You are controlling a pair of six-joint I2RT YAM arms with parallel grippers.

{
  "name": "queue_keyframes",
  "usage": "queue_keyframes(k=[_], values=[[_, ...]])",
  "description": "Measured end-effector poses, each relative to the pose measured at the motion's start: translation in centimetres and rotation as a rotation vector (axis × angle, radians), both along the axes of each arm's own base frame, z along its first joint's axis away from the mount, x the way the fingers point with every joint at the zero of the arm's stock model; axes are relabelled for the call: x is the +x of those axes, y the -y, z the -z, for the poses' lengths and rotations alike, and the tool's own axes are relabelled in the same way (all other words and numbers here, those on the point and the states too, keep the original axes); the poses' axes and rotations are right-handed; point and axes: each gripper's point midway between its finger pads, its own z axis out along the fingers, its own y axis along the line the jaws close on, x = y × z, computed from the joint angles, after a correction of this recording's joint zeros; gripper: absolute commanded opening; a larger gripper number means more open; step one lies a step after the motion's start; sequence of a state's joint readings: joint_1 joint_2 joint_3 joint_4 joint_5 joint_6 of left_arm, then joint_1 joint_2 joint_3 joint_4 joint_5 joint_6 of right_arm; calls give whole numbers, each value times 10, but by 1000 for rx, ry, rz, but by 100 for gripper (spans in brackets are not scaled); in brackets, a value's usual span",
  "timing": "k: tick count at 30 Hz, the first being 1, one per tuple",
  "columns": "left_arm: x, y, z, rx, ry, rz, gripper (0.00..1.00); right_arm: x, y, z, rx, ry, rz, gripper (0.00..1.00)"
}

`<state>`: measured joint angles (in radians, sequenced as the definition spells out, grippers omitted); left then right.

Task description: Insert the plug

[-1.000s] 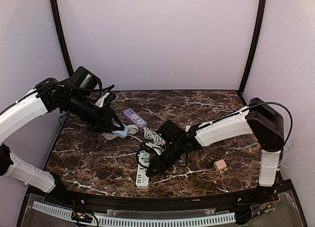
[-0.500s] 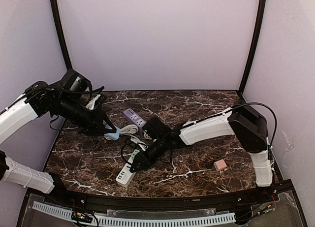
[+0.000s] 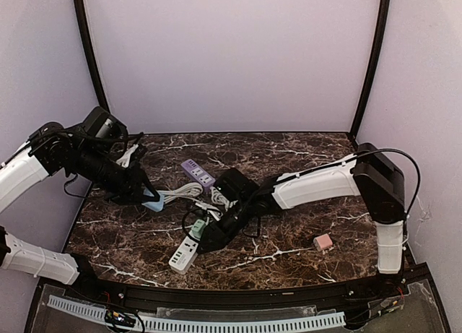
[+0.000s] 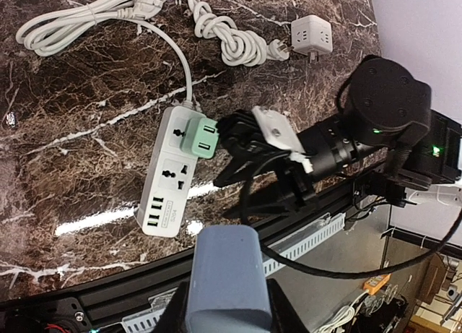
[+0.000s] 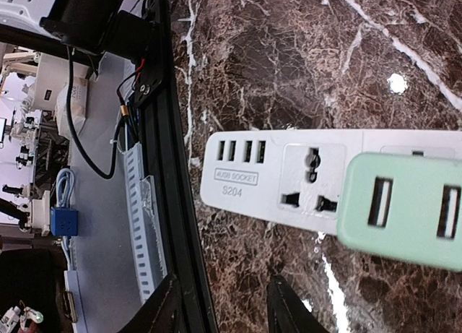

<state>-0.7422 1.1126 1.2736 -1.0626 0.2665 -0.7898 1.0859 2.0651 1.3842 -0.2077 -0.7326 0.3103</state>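
The left gripper is clamped on the blue plug, whose grey-blue body fills the gap between its fingers. Below and ahead of it the white power strip lies flat on the marble table. A green adapter is seated in the strip's far socket. The universal socket nearer this gripper and the row of USB ports at the strip's end are bare.

Just to the right of the strip from here is the right gripper — jaws a little apart, nothing between them. Its black fingers sit close beside the green adapter and crowd that side of the strip. Past this gripper's fingertips the strip's USB end lies near the black rail along the table's edge, with only a narrow band of marble between.

To the left gripper's left the marble is bare. Farther ahead the strip's cord runs to a looped white cable, a knotted coil and a white cube charger. Beyond them are a purple strip and — well off behind the right gripper — a pink cube.
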Motion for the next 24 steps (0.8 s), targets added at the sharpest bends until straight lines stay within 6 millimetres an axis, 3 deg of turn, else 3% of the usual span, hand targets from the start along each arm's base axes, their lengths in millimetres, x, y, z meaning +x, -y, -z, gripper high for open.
queue_keyframes(k=[7,13,24], values=[[-2,-5,12,63,-16,34,1,-5,25,-42,20,88,5,43],[-1,-5,24,118,-31,80,1,8,39,-66,0,199,75,45],[0,-5,29,160,-17,161,1,44,65,-103,-61,380,270,69]])
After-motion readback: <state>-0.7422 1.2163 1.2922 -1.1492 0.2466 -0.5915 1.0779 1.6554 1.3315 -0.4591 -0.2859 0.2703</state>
